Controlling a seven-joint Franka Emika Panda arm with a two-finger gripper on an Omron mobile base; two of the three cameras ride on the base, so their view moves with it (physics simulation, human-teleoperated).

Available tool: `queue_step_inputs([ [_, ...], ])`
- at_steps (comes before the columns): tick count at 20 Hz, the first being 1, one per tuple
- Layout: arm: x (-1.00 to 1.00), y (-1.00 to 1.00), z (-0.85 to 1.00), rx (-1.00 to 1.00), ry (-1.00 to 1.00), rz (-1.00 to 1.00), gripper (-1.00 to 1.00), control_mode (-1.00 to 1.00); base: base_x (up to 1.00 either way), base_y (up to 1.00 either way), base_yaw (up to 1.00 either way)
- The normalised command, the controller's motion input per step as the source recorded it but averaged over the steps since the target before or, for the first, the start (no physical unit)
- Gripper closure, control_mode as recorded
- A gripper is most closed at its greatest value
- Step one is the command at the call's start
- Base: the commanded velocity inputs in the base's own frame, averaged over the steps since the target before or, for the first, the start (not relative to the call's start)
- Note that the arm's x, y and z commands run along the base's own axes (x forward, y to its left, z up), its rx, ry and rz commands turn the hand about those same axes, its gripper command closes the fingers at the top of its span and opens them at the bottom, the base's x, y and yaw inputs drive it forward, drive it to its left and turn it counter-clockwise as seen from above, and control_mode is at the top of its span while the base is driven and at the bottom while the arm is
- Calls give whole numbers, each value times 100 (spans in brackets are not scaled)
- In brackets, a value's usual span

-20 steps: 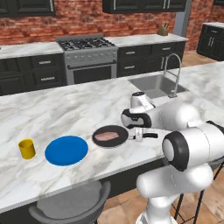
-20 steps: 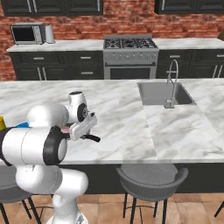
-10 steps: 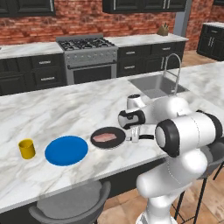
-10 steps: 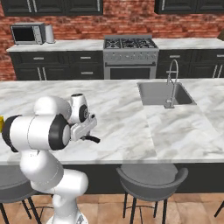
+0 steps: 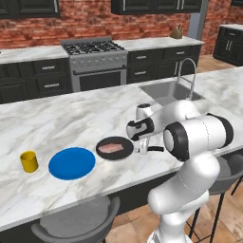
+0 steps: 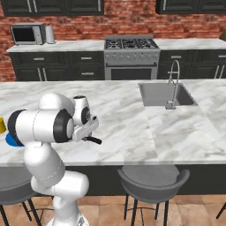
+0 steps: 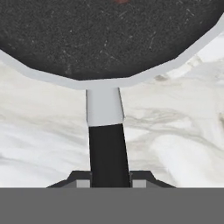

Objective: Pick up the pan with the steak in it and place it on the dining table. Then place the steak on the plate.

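As it sits on the dining table [image 5: 71,123], pan [image 5: 115,148] holding steak [image 5: 112,147], pincer [image 7: 109,183] gripping handle

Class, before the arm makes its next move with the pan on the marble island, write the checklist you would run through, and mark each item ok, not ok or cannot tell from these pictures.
1. Pan sits on the dining table: ok.
2. Steak lies inside the pan: ok.
3. Tool is shut on the pan's handle: ok; release it before going for the steak.
4. Plate is bare and ready for the steak: ok.
5. Plate lies close beside the pan, apart from it: ok.
6. Yellow cup stands beyond the plate, off the pan-to-plate path: ok.
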Motion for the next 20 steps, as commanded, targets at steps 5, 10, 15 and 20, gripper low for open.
queue_step_inputs([
  [5,0,0,0,0,0,0,-100,-100,0,0,0],
  [10,0,0,0,0,0,0,-100,-100,0,0,0],
  [15,1,1,9,0,0,-1,-100,-100,0,0,0],
  [20,-28,0,44,3,-2,0,-100,-100,0,0,0],
])
